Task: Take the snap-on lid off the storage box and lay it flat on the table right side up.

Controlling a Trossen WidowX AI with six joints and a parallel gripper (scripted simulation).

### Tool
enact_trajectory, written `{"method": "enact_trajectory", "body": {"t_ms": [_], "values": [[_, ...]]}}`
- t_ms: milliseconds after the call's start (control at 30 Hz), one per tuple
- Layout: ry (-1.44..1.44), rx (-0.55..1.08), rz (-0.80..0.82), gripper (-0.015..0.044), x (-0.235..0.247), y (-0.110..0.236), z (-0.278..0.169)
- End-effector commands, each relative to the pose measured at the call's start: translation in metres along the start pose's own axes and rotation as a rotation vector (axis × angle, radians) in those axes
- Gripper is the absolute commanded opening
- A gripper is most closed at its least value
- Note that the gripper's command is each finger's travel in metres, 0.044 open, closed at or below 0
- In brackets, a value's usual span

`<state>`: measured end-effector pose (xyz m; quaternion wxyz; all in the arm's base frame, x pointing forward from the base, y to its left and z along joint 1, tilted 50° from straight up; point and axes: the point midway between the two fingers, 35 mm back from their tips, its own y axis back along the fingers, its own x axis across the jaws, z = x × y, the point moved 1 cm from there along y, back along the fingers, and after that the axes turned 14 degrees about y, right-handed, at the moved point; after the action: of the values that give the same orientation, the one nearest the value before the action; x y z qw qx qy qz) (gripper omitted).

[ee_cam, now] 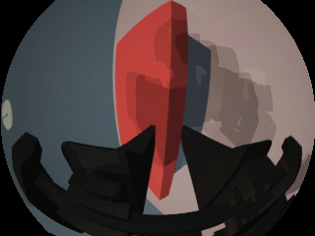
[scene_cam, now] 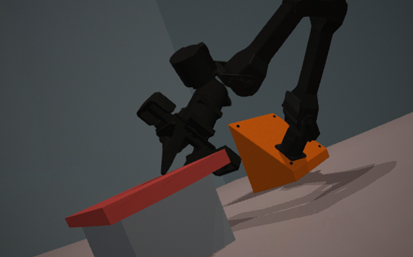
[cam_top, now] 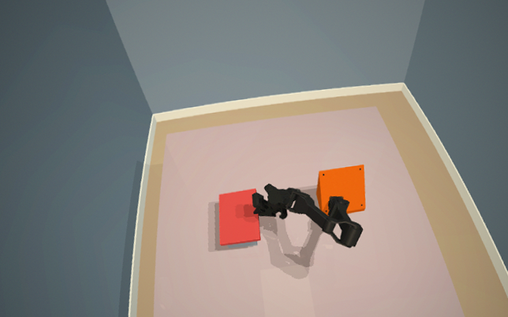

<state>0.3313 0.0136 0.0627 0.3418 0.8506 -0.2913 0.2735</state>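
Note:
The red lid (cam_top: 233,224) (scene_cam: 166,187) (ee_cam: 143,61) is right side up on top of the grey-blue storage box (scene_cam: 177,232) (ee_cam: 199,86). Its rim overhangs the box walls in the exterior view. My gripper (cam_top: 257,206) (ee_cam: 167,130) is shut on the lid's edge on the side facing the arm base. One finger is over the lid's top face and the other is under the rim's lower edge. That lower fingertip is hidden behind the lid in the exterior view. I cannot tell whether the lid has come loose from the box.
The orange wedge-shaped base block (cam_top: 348,185) (scene_cam: 266,148) carries the arm and stands to the right of the box. The arm arches between them. The pink table surface (cam_top: 218,295) (scene_cam: 342,235) lies around both, with a cream raised border (cam_top: 278,99) at the outer edge.

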Motion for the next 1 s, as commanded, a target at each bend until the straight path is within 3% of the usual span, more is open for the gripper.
{"method": "enact_trajectory", "body": {"t_ms": [0,967], "values": [[0.004,0.001,0.000,0.0000,0.0009,0.0008,0.0003],[0.000,0.000,0.000,0.0000,0.0016,-0.0017,0.0004]]}}
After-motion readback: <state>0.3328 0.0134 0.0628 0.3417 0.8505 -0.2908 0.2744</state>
